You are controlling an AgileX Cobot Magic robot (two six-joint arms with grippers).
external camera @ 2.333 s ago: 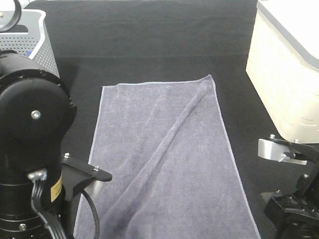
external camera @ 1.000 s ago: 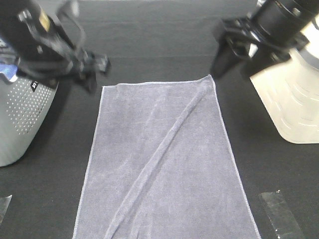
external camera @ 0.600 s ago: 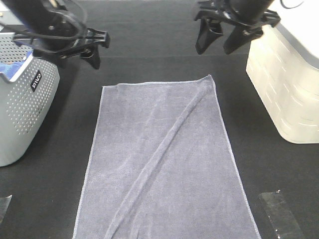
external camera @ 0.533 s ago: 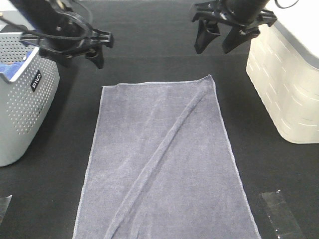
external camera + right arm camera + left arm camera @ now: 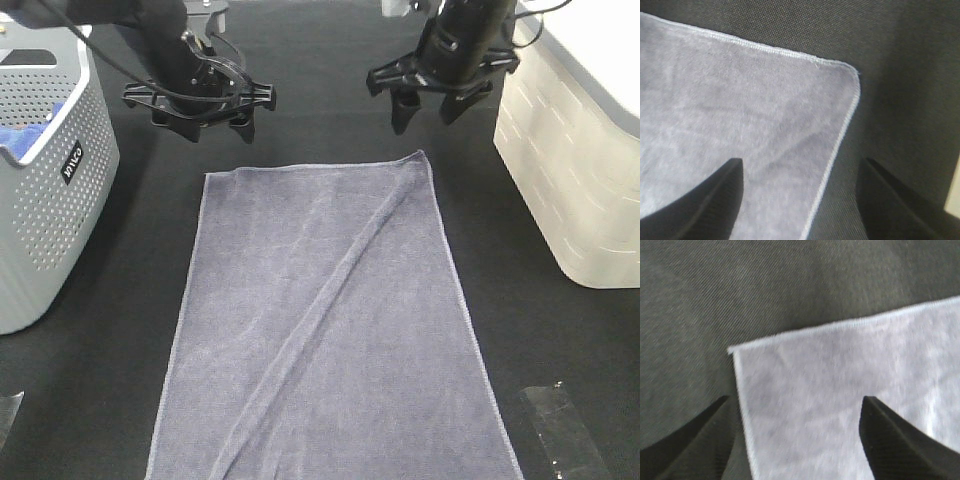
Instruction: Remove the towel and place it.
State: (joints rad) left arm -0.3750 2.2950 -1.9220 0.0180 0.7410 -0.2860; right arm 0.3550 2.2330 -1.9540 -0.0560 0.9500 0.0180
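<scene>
Both left gripper [image 5: 203, 122] and right gripper [image 5: 423, 118] are hovering, jaws apart, above far corners of the slate-grey rectangular terry towel [image 5: 330, 320].

The left gripper [image 5: 200, 118] and right gripper [image 5: 424, 110] are black, each with two pointed matte fingers [image 5: 890, 440]; thin black cables [image 5: 228, 62] run on the left one.

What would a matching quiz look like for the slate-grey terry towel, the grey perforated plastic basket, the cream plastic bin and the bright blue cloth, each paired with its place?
Things
1. slate-grey terry towel
2. grey perforated plastic basket
3. cream plastic bin
4. bright blue cloth

Places
A. standing at the right edge of the high view
B. lying inside the basket
C. spread flat in the middle
D. standing at the left edge of the high view

Pairs: 1-C, 2-D, 3-A, 4-B
</scene>
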